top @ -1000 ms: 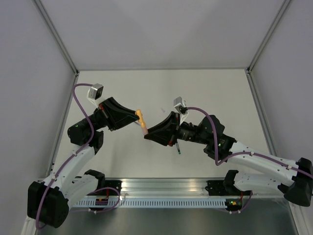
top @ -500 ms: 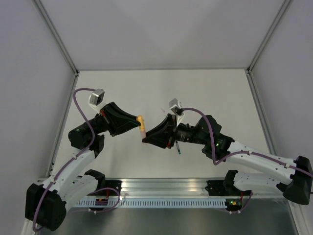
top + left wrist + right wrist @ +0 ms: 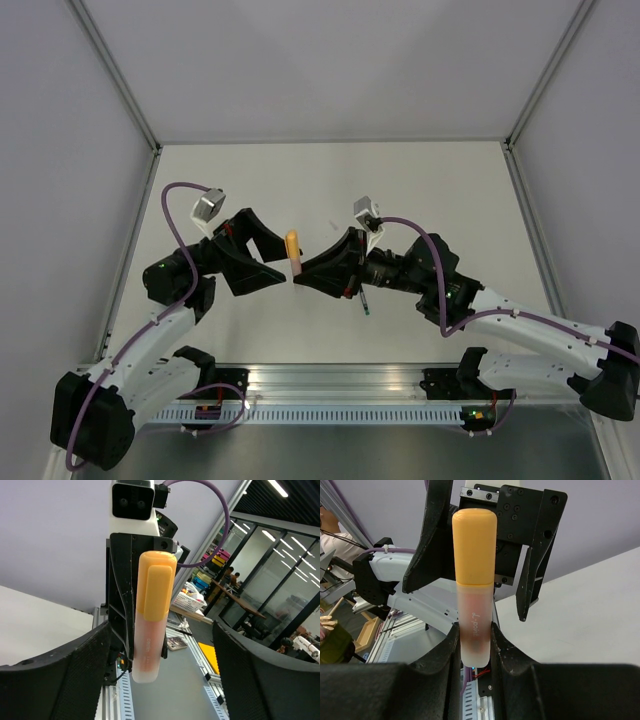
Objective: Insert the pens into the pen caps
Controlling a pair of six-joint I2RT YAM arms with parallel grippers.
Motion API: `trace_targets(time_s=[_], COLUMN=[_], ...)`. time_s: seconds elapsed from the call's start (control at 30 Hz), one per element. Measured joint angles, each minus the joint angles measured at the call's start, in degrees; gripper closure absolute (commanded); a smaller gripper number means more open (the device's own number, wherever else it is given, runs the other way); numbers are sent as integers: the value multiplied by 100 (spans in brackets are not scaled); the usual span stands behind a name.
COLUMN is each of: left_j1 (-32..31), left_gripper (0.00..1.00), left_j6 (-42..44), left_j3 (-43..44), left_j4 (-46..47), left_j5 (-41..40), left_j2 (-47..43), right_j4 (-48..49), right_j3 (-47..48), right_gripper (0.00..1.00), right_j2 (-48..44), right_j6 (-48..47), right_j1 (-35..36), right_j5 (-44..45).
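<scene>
The right wrist view shows the right gripper [image 3: 474, 647] clamped on the pale orange pen [image 3: 473, 625] below its orange cap [image 3: 474, 545], while all three views show the left gripper [image 3: 160, 632] spread wide, clear of both.

A pale table [image 3: 430, 185] ringed by grey walls [image 3: 330, 60].

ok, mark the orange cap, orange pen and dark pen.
orange cap [image 3: 474, 545]: right wrist view, middle of cap.
orange pen [image 3: 474, 630]: right wrist view, pale barrel below cap.
dark pen [image 3: 365, 304]: top external view, shaft near green end.
</scene>
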Motion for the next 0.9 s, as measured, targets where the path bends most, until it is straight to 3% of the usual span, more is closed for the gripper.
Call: trace_targets(time_s=[0.23,0.9], left_j1=[0,15], left_gripper=[9,39], left_j6=[2,503], left_j3=[-2,-203], left_j4=[0,-98], left_j5=[181,262], left_j2=[63,-216], right_j4=[-28,-107], right_j3=[15,192], right_gripper=[100,100], right_j2=[-24,236], right_j6=[-109,-85], right_j1=[0,37], right_j5=[120,144])
